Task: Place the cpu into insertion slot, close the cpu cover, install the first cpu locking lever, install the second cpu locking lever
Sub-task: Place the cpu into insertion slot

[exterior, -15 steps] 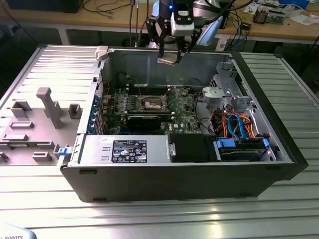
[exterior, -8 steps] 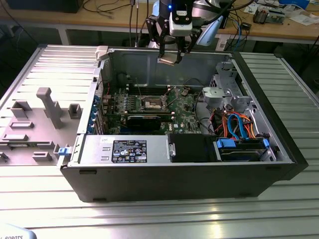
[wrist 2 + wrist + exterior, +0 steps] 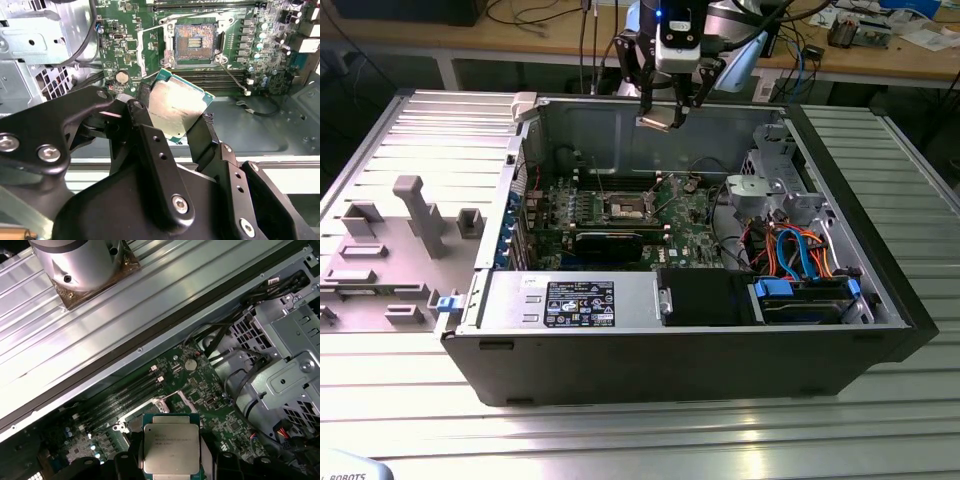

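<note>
While the gripper (image 3: 660, 119) pinches the cpu (image 3: 658, 123) by two opposite edges, I am on the first step: getting the chip to its socket.

In the second wrist view the black fingers (image 3: 150, 140) are pressed against the chip's sides, its silver-grey top facing the camera and slightly tilted. In the exterior view I have it high above the open computer case (image 3: 720, 370), near the back wall and well apart from the green motherboard (image 3: 685, 215). The insertion slot (image 3: 195, 42) lies below and ahead with its contact field bare, so nothing covers it yet; the memory slots (image 3: 210, 80) run just beside it. As I judge it, placing calls for squaring the chip to the socket's frame, levelling it, and a straight, gentle descent, since those contacts would bend under a skewed landing.
</note>
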Controlling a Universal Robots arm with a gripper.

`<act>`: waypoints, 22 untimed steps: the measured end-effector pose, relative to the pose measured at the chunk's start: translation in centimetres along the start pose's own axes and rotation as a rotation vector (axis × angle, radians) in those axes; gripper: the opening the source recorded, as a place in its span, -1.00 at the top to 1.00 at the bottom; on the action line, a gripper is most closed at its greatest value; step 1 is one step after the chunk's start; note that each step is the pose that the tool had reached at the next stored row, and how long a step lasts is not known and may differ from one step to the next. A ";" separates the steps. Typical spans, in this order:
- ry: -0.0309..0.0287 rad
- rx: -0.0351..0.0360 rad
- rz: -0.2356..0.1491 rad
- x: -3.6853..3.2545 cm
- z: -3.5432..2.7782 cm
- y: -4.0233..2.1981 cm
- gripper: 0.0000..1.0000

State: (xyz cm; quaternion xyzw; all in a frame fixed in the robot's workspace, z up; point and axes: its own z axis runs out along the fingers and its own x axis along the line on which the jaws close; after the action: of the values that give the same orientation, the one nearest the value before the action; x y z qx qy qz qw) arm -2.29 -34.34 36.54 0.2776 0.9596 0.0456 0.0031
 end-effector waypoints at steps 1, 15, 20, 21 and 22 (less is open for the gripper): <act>-0.0004 -0.0001 0.005 0.00 0.00 0.00 -0.08; -0.0034 -0.0008 0.039 0.00 0.00 0.00 -0.08; -0.0059 -0.0014 0.066 0.09 0.00 -0.06 -0.08; -0.0074 -0.0017 0.083 0.09 0.00 -0.06 -0.08; -0.0081 -0.0018 0.091 0.10 0.00 -0.06 -0.08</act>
State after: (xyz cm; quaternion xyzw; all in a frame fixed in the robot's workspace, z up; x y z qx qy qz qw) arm -2.40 -34.34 36.54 0.3212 0.9459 0.0454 0.0052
